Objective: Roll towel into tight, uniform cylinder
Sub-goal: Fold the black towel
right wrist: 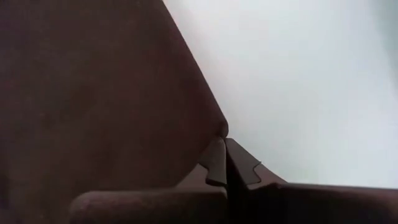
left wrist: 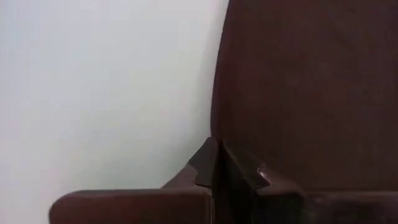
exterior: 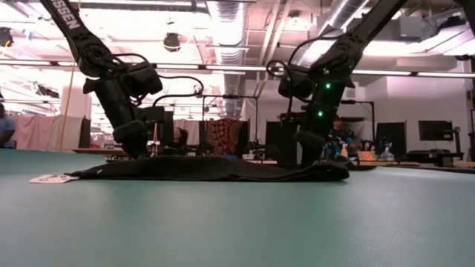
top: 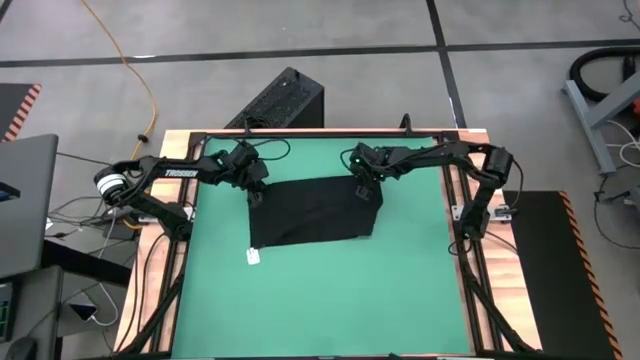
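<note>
The towel (top: 315, 212) lies flat, unrolled, mid-far on the green mat (top: 400, 300) covering the table. The left end effector (top: 254, 194) and right end effector (top: 363, 189), both clenched, pinch its 2 far corners. Next likely move: lifting that edge nearward to start a tight roll. No containers are involved.

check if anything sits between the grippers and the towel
Nothing visible does. The left gripper and right gripper are both shut at the far corners of the towel, which lies flat on the green mat.
</note>
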`<state>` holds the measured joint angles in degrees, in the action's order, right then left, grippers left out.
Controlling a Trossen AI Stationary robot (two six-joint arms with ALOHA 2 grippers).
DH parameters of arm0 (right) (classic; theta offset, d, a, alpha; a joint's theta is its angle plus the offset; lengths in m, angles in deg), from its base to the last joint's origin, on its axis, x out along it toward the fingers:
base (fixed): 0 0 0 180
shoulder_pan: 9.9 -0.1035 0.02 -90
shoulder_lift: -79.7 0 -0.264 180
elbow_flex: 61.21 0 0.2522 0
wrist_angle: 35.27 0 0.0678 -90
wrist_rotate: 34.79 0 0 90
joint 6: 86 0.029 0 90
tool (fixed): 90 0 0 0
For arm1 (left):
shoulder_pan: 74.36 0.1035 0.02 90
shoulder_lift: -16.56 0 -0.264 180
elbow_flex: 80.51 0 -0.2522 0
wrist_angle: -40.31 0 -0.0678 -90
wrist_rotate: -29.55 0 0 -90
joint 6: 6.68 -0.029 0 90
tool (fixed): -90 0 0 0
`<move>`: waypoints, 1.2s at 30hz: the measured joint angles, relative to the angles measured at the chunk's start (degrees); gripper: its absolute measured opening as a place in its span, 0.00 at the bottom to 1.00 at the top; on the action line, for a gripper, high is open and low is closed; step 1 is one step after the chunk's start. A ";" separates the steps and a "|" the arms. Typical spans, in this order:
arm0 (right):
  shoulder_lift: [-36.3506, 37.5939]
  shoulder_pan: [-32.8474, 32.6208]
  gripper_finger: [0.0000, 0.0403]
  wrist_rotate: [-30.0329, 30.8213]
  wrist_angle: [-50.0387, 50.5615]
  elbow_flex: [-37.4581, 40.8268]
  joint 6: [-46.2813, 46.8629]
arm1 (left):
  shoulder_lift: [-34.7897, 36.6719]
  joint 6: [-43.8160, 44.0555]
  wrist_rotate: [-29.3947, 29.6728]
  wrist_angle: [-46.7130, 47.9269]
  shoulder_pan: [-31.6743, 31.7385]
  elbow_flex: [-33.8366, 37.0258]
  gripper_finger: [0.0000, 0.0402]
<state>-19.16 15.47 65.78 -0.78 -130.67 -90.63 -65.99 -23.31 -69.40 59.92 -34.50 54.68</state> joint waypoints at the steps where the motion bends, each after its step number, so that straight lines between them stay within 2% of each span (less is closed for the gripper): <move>1: 0.64 -0.67 0.01 1.33 0.38 0.00 0.05 | 0.00 0.64 0.21 0.04 -0.15 0.00 0.01; 8: 6.51 -4.48 0.01 7.87 3.93 -0.04 0.87 | 3.63 3.70 2.06 1.50 -1.74 -0.44 0.00; 17: 16.33 -8.57 0.00 17.86 5.68 -0.07 4.51 | 15.46 5.14 9.05 8.76 -5.44 -6.66 0.00; 28: 26.81 -18.58 0.00 38.62 1.12 -0.15 3.64 | 29.34 4.44 15.19 18.13 -11.10 -16.85 0.00; 31: 28.54 -20.99 0.00 38.03 2.33 -0.17 -2.75 | 31.30 3.02 18.90 19.80 -12.64 -19.32 0.00; 34: 29.70 -23.00 0.00 41.98 1.68 -0.16 -1.80 | 32.57 1.88 22.09 21.52 -13.72 -21.77 0.00; 36: 30.61 -23.83 0.00 41.65 2.50 -0.17 -3.18 | 32.92 1.41 23.12 22.20 -14.24 -23.24 0.00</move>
<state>11.45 -8.37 107.43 1.72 -130.85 -93.81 -33.06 -21.90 -46.28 82.12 -48.74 31.44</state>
